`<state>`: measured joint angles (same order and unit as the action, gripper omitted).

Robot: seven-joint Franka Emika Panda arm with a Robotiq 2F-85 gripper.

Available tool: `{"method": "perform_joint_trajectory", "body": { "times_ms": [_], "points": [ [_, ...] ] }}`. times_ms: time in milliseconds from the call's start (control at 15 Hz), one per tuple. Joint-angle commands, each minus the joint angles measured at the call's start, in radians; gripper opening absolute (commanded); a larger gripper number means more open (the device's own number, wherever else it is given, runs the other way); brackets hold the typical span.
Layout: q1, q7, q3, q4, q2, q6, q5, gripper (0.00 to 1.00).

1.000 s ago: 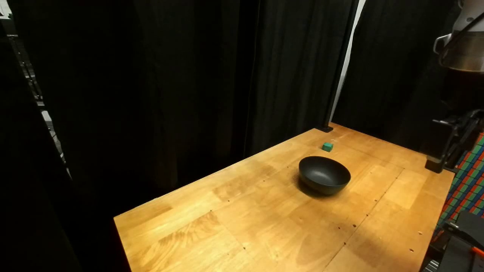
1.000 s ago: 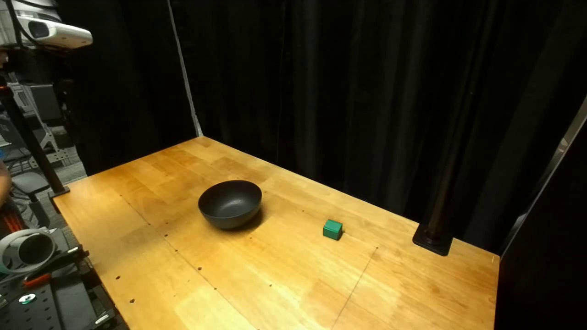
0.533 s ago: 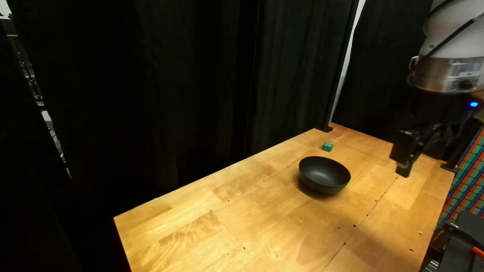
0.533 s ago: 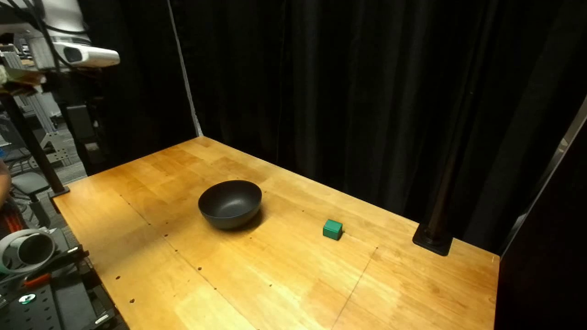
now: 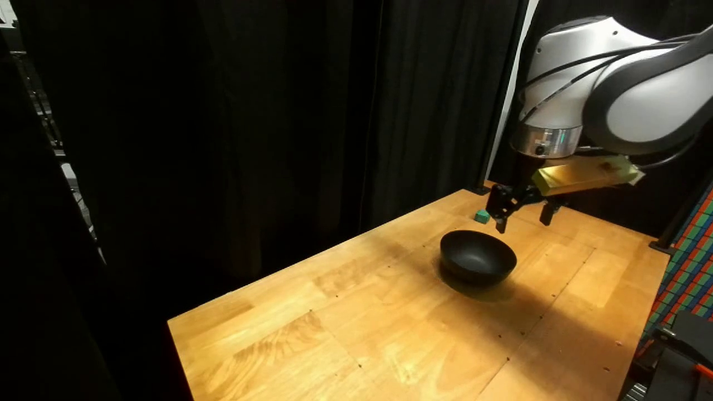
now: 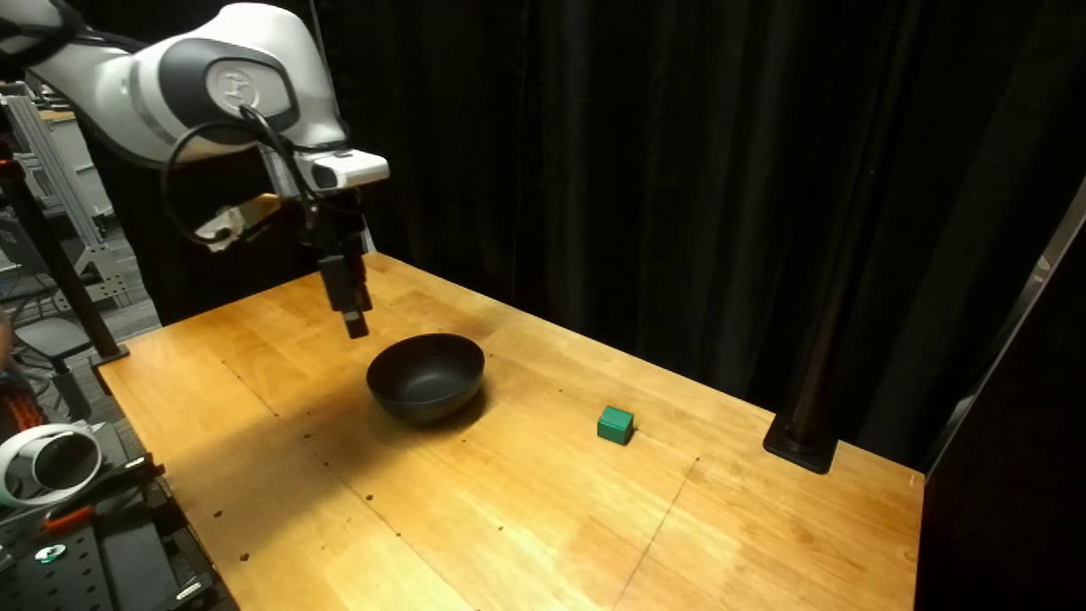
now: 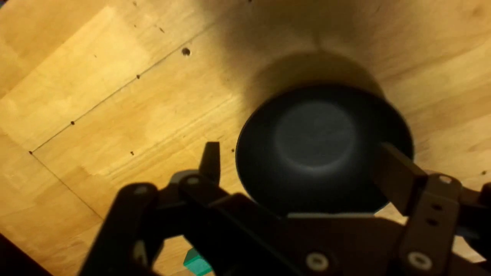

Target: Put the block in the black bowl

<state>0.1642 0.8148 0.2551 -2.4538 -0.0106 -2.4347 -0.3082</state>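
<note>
Gripper point(image 5: 523, 224) hangs near black bowl point(image 6: 426, 373), jaws spread wide, nothing held! Green block point(image 6: 616, 425) on table point(image 6: 509, 484), well apart, off bowl's three o'clock in exterior view; probably light, rigid, not fragile: pinch opposite side faces, mid-height.

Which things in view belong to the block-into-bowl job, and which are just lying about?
For the job:
block, on the table outside the bowl
bowl, with nothing in it
gripper, open and above the table

Lying about, off the table, seemingly unneeded:
pale tube
orange thing
seat
</note>
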Motion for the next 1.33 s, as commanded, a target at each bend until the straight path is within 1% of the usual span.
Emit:
{"method": "perform_joint_trajectory", "body": {
  "times_ms": [0, 133, 267, 533, 800, 933, 1133, 1267],
  "points": [
    [-0.065, 0.089, -0.153, 0.233, -0.22, 0.005, -0.045, 1.0],
    [-0.087, 0.083, -0.232, 0.352, -0.316, 0.007, 0.003, 1.0],
    [-0.103, 0.086, -0.295, 0.475, -0.412, 0.012, 0.05, 1.0],
    [-0.107, 0.097, -0.391, 0.71, -0.592, 0.031, 0.158, 1.0],
    [-0.078, 0.106, -0.451, 0.927, -0.763, 0.07, 0.257, 1.0],
    [-0.061, 0.108, -0.467, 1.025, -0.835, 0.111, 0.294, 1.0],
    [-0.043, 0.121, -0.483, 1.126, -0.919, 0.154, 0.323, 1.0],
    [-0.026, 0.119, -0.476, 1.172, -0.954, 0.184, 0.344, 1.0]
  ]
}}
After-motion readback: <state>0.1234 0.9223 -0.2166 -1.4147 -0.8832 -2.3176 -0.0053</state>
